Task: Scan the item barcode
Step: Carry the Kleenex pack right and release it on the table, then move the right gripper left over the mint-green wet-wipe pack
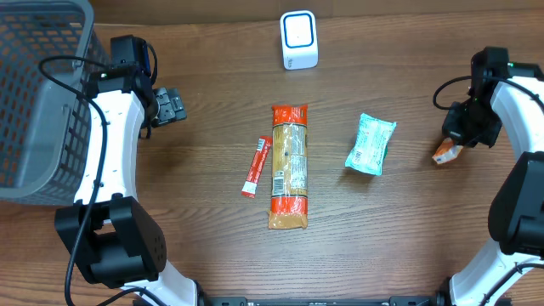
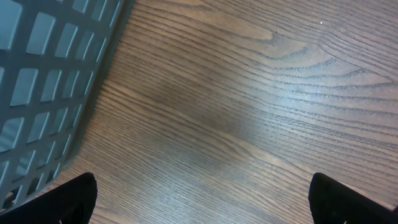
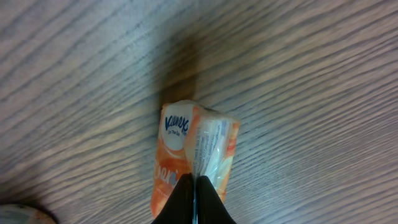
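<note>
On the wooden worktop (image 1: 204,238) we saw the grey basket (image 1: 34,93) at the left edge, cut off by the frame, with the left jaws spread wide over bare wood beside it. A long pasta packet (image 1: 289,166), a teal pouch (image 1: 371,144), the white scanner (image 1: 298,40) and a red sachet (image 1: 256,167) lay mid-worktop. Far right, the right jaws pinched the orange tissue pack (image 3: 186,149), mostly hidden from overhead.

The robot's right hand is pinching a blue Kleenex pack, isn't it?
Not quite. The right gripper is pinching a Kleenex pack, but the pack is orange, not blue. The right wrist view shows it clearly.
</note>
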`<move>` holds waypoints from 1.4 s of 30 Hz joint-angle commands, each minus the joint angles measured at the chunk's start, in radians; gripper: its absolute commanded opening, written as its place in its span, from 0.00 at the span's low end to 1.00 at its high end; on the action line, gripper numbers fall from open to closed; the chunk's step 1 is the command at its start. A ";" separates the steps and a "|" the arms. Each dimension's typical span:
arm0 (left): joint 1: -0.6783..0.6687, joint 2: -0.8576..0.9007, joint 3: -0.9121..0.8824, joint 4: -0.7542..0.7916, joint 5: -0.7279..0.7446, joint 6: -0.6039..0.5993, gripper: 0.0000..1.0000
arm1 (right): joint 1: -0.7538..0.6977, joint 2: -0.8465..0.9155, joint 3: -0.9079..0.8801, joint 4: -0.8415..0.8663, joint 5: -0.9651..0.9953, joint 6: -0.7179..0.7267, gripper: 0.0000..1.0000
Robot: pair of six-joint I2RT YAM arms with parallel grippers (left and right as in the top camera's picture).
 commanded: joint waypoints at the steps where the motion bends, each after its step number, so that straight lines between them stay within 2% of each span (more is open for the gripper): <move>1: 0.002 -0.008 0.018 0.000 0.005 0.011 1.00 | 0.003 -0.009 -0.039 0.017 -0.008 0.000 0.04; 2: 0.002 -0.008 0.018 0.000 0.005 0.011 1.00 | 0.003 -0.009 -0.048 0.020 -0.008 0.000 0.06; 4: 0.002 -0.008 0.018 0.000 0.005 0.011 1.00 | 0.003 -0.009 -0.064 0.027 -0.008 0.000 0.19; 5: 0.002 -0.008 0.018 0.000 0.005 0.011 1.00 | 0.003 -0.009 -0.070 0.031 -0.008 0.000 0.27; 7: 0.002 -0.008 0.018 0.000 0.005 0.011 1.00 | 0.003 -0.009 -0.078 0.034 -0.009 0.000 0.59; 9: 0.002 -0.008 0.018 0.000 0.005 0.011 1.00 | 0.003 -0.009 -0.078 0.034 -0.009 0.000 0.67; 13: 0.002 -0.008 0.018 0.000 0.005 0.011 1.00 | 0.011 -0.021 -0.055 0.020 -0.097 -0.037 0.68; 15: 0.002 -0.008 0.018 0.000 0.005 0.011 1.00 | 0.016 -0.048 -0.035 0.006 -0.183 -0.090 0.62; 18: 0.002 -0.008 0.018 0.000 0.005 0.011 1.00 | 0.023 -0.124 -0.019 -0.008 -0.290 -0.141 0.61; 21: 0.002 -0.008 0.018 0.000 0.005 0.011 1.00 | 0.023 -0.215 -0.019 -0.011 -0.375 -0.167 0.64; 24: 0.002 -0.008 0.018 0.000 0.005 0.011 1.00 | 0.023 -0.280 -0.019 -0.028 -0.489 -0.224 0.77; 25: 0.002 -0.008 0.018 0.000 0.005 0.011 1.00 | 0.023 -0.290 -0.019 -0.039 -0.516 -0.245 0.77; 29: 0.002 -0.008 0.018 0.000 0.005 0.011 1.00 | 0.023 -0.296 -0.027 -0.087 -0.559 -0.268 0.78; 42: 0.002 -0.008 0.018 0.000 0.005 0.011 1.00 | 0.029 -0.296 -0.068 -0.066 -0.589 -0.267 0.79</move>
